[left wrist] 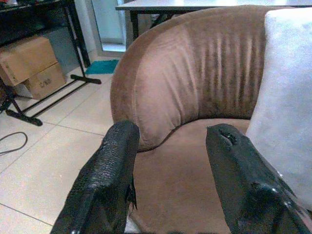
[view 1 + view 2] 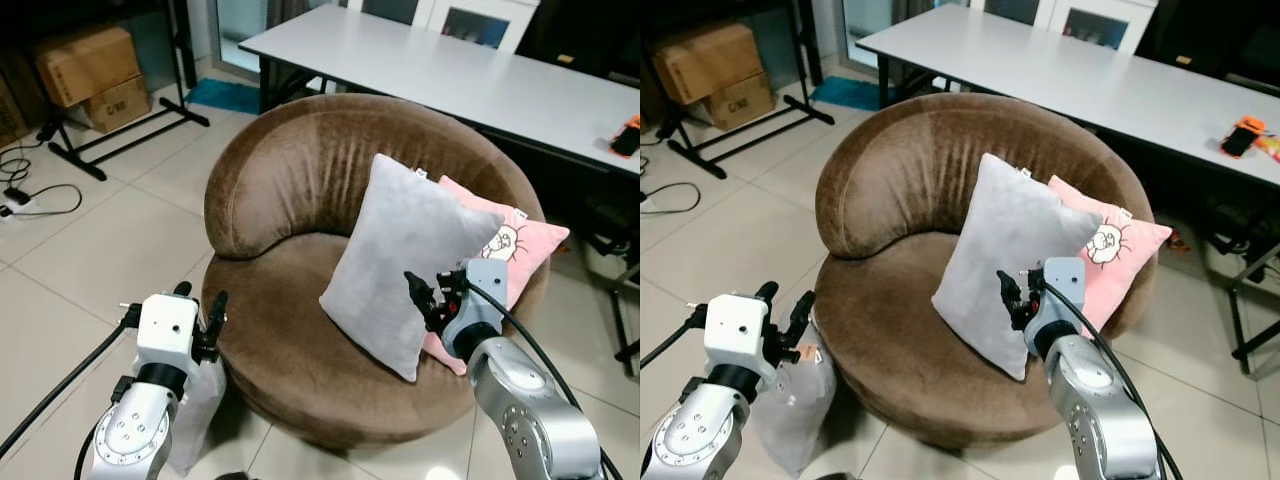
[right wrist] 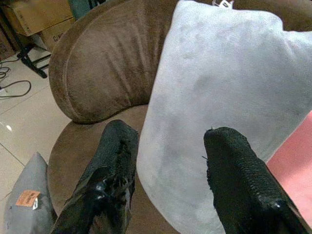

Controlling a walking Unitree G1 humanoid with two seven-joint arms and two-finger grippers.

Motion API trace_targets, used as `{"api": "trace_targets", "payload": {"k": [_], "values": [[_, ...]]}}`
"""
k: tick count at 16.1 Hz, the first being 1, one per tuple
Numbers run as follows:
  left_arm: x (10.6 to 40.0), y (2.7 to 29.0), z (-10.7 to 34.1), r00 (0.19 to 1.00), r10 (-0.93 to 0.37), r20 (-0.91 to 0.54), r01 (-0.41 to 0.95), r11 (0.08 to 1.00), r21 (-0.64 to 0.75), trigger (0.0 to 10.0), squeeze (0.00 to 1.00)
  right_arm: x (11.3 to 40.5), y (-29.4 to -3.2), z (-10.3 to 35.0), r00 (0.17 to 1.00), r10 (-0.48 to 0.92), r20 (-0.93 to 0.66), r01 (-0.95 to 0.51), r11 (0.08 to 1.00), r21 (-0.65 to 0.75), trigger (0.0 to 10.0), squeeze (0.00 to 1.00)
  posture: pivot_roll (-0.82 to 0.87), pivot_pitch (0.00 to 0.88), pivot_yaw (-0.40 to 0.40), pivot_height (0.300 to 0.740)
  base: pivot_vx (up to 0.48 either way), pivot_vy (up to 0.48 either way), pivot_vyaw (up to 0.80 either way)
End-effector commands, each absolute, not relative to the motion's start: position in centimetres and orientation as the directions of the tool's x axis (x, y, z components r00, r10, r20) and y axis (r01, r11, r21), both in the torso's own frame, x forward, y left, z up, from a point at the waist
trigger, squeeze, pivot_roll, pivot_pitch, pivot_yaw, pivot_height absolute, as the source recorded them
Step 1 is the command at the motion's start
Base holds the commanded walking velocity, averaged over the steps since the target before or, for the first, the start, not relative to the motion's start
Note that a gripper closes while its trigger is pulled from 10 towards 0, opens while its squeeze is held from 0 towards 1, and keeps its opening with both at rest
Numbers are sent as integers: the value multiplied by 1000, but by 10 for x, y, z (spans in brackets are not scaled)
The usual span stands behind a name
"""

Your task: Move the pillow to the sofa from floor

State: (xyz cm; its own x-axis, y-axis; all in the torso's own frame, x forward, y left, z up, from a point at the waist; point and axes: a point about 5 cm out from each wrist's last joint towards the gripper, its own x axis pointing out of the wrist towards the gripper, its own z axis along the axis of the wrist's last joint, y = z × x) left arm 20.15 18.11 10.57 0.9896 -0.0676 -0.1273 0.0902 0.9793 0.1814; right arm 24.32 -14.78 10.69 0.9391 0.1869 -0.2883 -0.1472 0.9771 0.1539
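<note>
A round brown sofa [image 2: 300, 200] is sitting in the middle of the frame on a pale tiled floor [image 2: 90, 250]. A grey pillow [image 2: 400, 260] is leaning upright on its seat, tilted against a pink pillow [image 2: 510, 250] that is resting by the sofa's right side. A second grey pillow [image 2: 790, 400] is lying on the floor at the lower left of the frame, just beside the sofa's base, with an orange tag showing on it in the right wrist view.

The left end effector [image 2: 200, 305] is hovering at the lower left, above the floor pillow and near the sofa's front edge; its two black fingers [image 1: 107, 180] are standing apart and are holding nothing. The right end effector [image 2: 425, 295] is at the lower right of centre, in front of the lower part of the upright grey pillow; its fingers [image 3: 234, 175] are spread wide and are gripping nothing.

Behind the sofa, a long white surface [image 2: 440, 70] is running across the upper right, with an orange object [image 2: 1243, 133] lying on it. Cardboard boxes [image 2: 90, 75] are stacked at the upper left, beside a black stand [image 2: 120, 130], and a cable [image 2: 30, 200] is trailing on the tiles.
</note>
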Motion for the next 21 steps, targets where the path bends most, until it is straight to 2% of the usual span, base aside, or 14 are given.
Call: {"api": "trace_targets", "payload": {"k": [1,16,20,21], "values": [[202,180,106,990,-68,-125,90,980,180,10000,0,244,-148,108,941,189,-279,-153,977,147,10000,0,-21,0,-88,740,0,289,0],[208,180,107,990,-72,-122,94,978,184,10000,0,248,-149,109,947,179,-268,-143,979,148,10000,0,-25,0,-75,740,0,309,0],[208,179,108,991,-80,-106,97,981,170,10000,0,247,-149,109,948,177,-265,-142,979,146,10000,0,-27,0,-70,740,0,0,0],[209,179,109,992,-87,-95,102,981,162,10000,0,247,-145,111,945,211,-251,-186,975,121,10000,0,-27,0,-70,740,0,0,0]]}}
